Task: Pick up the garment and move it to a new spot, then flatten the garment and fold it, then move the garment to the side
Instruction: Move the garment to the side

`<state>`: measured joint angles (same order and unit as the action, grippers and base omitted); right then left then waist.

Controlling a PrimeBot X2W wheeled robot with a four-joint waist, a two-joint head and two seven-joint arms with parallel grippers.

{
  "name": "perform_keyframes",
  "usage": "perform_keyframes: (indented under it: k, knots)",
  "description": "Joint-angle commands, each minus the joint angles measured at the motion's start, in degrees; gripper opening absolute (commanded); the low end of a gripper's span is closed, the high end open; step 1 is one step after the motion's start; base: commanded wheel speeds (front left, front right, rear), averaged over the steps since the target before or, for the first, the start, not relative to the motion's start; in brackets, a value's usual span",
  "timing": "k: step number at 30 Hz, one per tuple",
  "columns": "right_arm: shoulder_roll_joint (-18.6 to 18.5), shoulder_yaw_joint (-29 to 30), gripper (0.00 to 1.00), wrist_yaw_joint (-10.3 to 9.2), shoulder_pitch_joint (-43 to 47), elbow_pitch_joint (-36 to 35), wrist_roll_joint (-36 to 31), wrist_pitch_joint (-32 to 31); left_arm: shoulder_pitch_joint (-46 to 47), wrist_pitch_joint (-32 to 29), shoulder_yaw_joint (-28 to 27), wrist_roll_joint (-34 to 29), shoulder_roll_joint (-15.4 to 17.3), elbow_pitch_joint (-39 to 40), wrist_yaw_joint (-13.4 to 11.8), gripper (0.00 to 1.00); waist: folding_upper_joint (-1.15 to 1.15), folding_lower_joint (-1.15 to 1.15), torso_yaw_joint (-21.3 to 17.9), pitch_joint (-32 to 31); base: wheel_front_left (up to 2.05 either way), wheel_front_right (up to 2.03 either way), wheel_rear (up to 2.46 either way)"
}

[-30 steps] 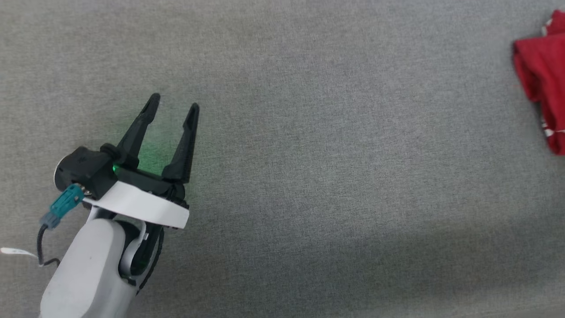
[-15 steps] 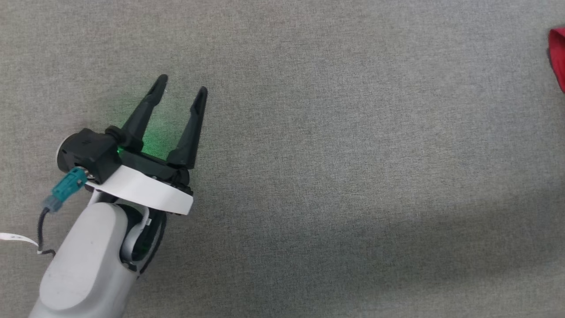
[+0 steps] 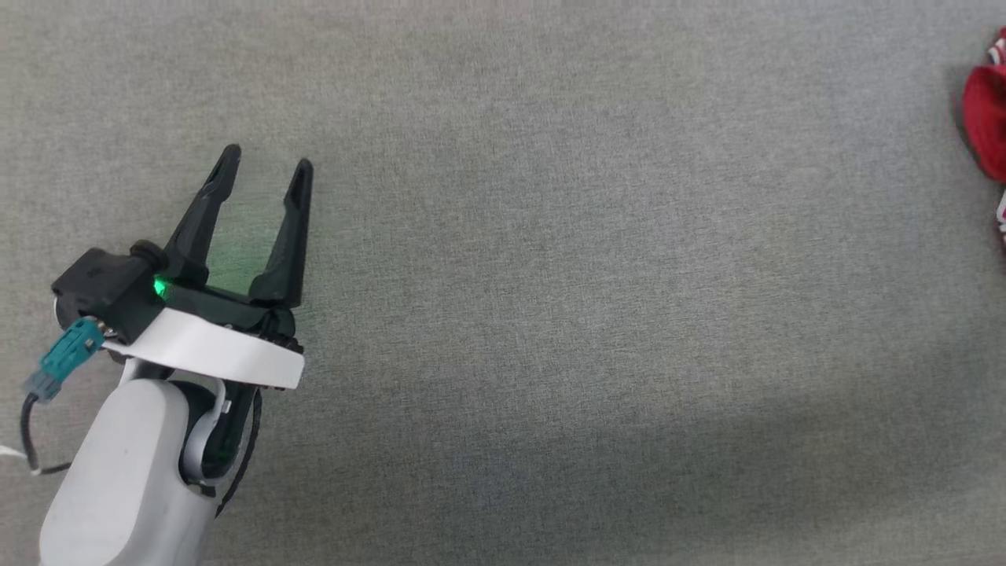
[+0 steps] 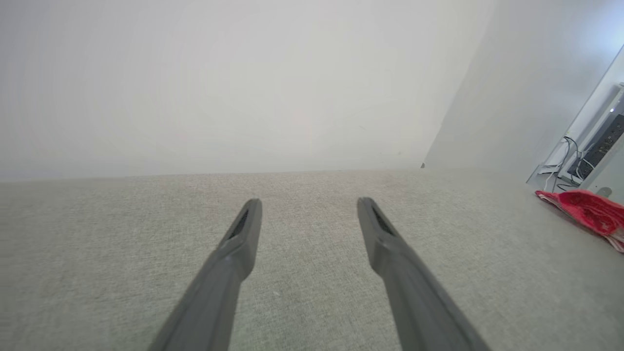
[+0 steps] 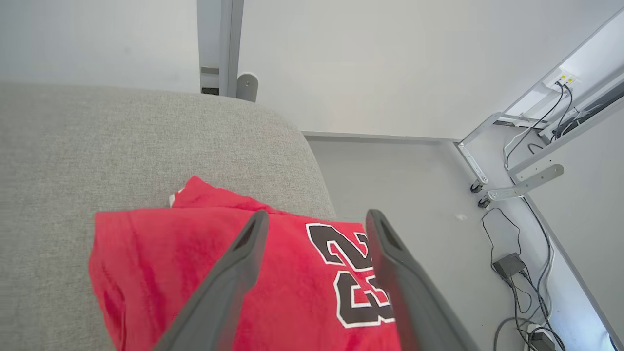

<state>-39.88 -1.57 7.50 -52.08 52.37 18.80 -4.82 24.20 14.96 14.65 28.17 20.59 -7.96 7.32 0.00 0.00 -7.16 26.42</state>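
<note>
The head camera is looking straight down on the grey worktop (image 3: 550,236), with the left hand (image 3: 266,157) at its lower left. The left wrist camera is looking low along that worktop toward a pale wall (image 4: 243,73). The right wrist camera is hovering close over the garment (image 5: 161,258), which all three views are sharing.

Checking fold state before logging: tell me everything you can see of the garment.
The garment is a red jersey of soft knit-looking cloth with black, white-outlined numerals and a bit of white trim. It lies folded and rumpled at the rounded corner of the grey pad, its numbered part seeming to reach past the edge. The right gripper is over it, jaws apart; contact cannot be told.
</note>
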Motion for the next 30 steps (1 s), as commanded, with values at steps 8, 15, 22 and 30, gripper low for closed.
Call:
perform_keyframes:
  k: [8, 15, 22, 30]
  knots:
    - [2.82, -1.94, 1.00, -0.01, 3.63, -3.67, 3.94, 5.94, -3.54, 0.29, -3.41, -0.93, -0.52, 0.80, 0.21, 1.00, 0.00, 0.00, 0.28, -3.75, 0.00, 0.00, 0.00]
    - [5.70, -4.41, 1.00, -0.01, 8.59, -9.13, 6.18, 13.52, -7.49, 0.29, -7.42, -2.16, -1.65, 1.41, 0.21, 1.00, 0.00, 0.00, 0.70, -7.80, 0.00, 0.00, 0.00]
    - [8.60, -5.96, 1.00, -0.01, 14.53, -15.27, 5.48, 18.85, -12.10, 0.29, -11.58, -3.77, -2.99, 1.79, 0.21, 1.00, 0.00, 0.00, 1.04, -12.50, 0.00, 0.00, 0.00]
    - [13.81, -3.45, 1.00, -0.01, 24.66, -26.09, 1.97, 20.01, -18.66, 0.29, -17.37, -6.96, -5.77, 3.09, 0.21, 1.00, 0.00, 0.00, 1.42, -17.80, 0.00, 0.00, 0.00]
